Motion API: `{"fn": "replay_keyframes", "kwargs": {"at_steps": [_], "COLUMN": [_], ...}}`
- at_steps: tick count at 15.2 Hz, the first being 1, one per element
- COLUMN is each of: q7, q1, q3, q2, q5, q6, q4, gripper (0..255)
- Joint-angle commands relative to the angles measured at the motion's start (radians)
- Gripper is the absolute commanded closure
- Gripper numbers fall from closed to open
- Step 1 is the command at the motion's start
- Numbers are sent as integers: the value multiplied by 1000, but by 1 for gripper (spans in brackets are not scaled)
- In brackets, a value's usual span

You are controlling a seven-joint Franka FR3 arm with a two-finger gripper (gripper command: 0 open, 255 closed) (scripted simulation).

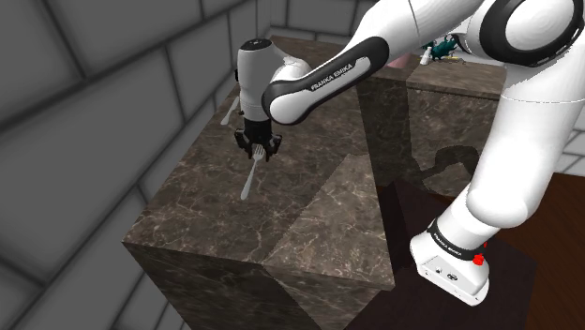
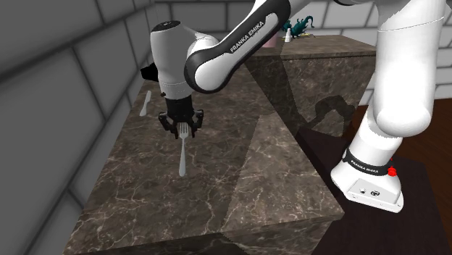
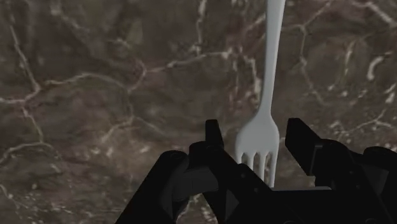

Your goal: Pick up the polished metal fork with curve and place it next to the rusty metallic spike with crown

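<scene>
Gripper [image 1: 257,150]: fingers apart, one on each side of the fork's tines, a gap on both sides; nothing held.
Fork [image 3: 272,63]: pale grey, lying on the counter [image 1: 319,225], nearer the wall-side edge than the stand-side edge; tines under the gripper, handle pointing away from it.
Counter: dark stone with pale veins.
Small white utensil [image 2: 146,101]: by the wall-side edge, apart from the fork.
Teal figure [image 2: 297,27]: on the far block.

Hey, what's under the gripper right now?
The fork lies on the marbled counter, its tined end between the open fingers of the gripper. Its tine tips are hidden behind the gripper body.
</scene>
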Motion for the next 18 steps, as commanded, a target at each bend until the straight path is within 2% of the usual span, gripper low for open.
{"fn": "replay_keyframes", "kwargs": {"at_steps": [1,6,18], "q7": [0,0,-51], "q1": [0,-1,-23], "q3": [-2,0,29], "q2": [7,7,-78], "q5": [-1,-1,69], "q6": [24,25,-105], "q4": [-1,-4,58], "gripper": [255,255,255]}}
